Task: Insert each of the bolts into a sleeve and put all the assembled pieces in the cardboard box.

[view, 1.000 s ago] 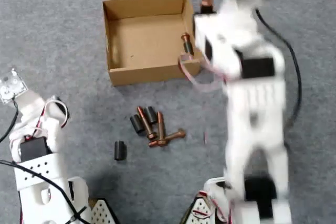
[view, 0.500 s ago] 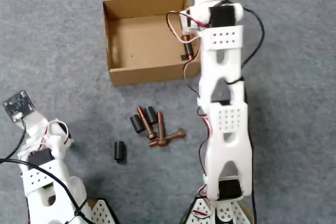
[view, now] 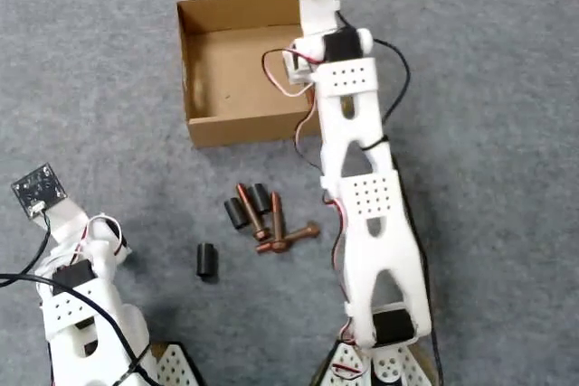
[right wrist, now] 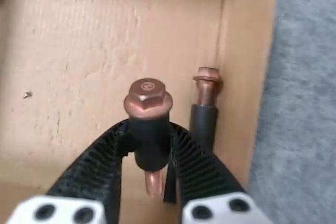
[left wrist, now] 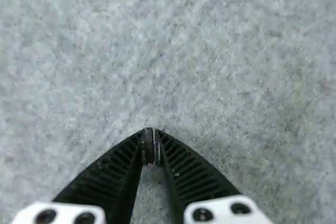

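L pincer [left wrist: 149,149] is shut w/ nothing betw. its tips, low over bare bench [left wrist: 220,45]; prob. parked there to keep clear. Off to its R, well apart, sits a lone sleeve [view: 207,259], then a loose heap [view: 262,216] of bolts & sleeves, not yet paired. R pincer [right wrist: 149,139] is clamped across the sleeve of an assembled piece [right wrist: 149,124], bolt head past the tips. That grip likely stops the bolt sliding out. It hangs over the floor of the cardboard box [view: 237,127], ready for drop-off. Just beside R pincer a finished piece [right wrist: 204,114] lies along the box wall.
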Controlling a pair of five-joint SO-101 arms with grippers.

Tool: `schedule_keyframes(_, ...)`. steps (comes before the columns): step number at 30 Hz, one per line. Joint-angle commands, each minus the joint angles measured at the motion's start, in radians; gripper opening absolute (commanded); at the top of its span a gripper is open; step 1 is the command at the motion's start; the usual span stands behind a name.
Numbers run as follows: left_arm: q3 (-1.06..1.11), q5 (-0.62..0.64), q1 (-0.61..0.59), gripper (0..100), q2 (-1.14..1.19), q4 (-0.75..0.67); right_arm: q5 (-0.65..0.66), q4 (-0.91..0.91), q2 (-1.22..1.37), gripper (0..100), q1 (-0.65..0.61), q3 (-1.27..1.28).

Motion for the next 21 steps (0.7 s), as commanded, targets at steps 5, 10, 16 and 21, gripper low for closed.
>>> schedule_keyframes(5, -0.005, -0.003, -0.005, 2, -0.012, -0.017, 0.029, -0.091, 0.077, 2.5, -0.012, -0.059)
schedule_keyframes(10, -0.005, -0.003, -0.005, 2, -0.012, -0.017, 0.029, -0.066, 0.088, 15.4, -0.012, -0.067)
schedule_keyframes(16, -0.005, -0.003, -0.005, 2, -0.012, -0.017, 0.023, 0.021, 0.008, 17.3, -0.018, -0.116)
schedule_keyframes(21, -0.005, -0.003, -0.005, 2, -0.012, -0.017, 0.023, 0.19, -0.179, 17.3, -0.031, -0.114)
